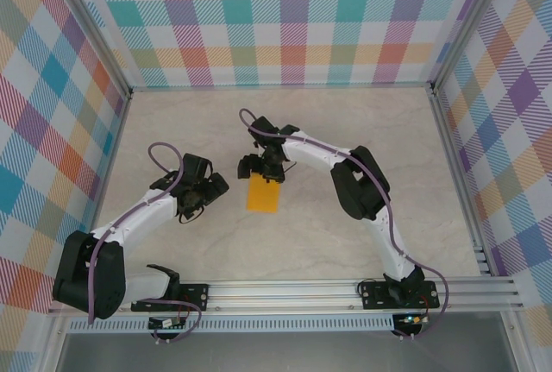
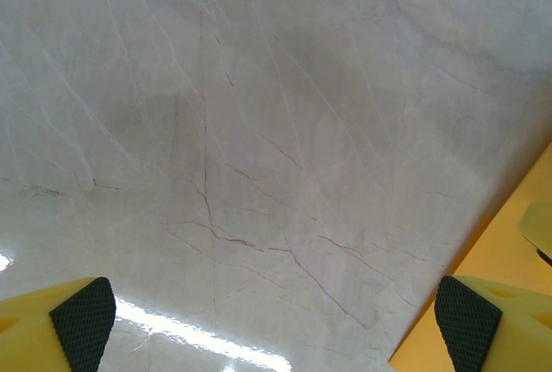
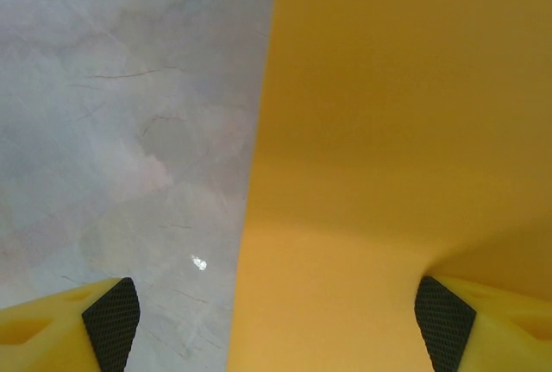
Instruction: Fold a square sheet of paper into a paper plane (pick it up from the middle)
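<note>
Noting for you: the orange-yellow sheet of paper (image 1: 264, 198) lies on the desk (image 1: 345, 122) between the two arms. Its far edge is hidden under the right pincer (image 1: 261, 168), so its full outline cannot be read from above. That pincer is spread, one pad (image 3: 444, 320) over the paper and the other over bare desk. A shaded band crosses the sheet there; whether it is a fold or a shadow, you cannot tell. The left pincer (image 2: 276, 324) is spread too, just beside the sheet, which is cut off at its view's corner.

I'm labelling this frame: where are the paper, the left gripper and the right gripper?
paper (image 1: 264, 198), top view, middle of the sheet.
left gripper (image 2: 276, 313), left wrist view, midway between fingertips.
right gripper (image 3: 275, 320), right wrist view, midway between fingertips.
</note>
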You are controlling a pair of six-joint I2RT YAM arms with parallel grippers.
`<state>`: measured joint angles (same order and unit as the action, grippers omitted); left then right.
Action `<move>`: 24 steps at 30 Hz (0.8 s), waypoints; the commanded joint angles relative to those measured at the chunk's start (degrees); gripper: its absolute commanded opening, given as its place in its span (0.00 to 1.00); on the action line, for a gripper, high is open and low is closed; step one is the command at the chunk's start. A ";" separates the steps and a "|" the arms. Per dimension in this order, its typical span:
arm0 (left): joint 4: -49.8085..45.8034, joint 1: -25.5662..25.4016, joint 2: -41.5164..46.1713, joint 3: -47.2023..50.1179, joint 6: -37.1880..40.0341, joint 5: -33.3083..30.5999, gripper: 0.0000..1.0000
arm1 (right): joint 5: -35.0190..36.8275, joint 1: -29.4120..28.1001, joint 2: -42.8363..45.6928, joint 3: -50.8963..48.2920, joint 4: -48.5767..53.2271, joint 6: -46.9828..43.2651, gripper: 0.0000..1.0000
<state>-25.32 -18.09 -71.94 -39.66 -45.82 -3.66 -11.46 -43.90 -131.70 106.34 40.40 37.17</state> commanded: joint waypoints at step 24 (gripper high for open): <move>22.61 -10.38 -7.57 -3.27 2.62 22.68 0.72 | 5.48 2.51 41.81 -45.88 -10.36 0.85 0.90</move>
<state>-10.44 -25.56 -76.99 -40.25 -42.52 13.89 -8.58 -42.54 -93.21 63.24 30.26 31.35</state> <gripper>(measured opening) 0.742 0.904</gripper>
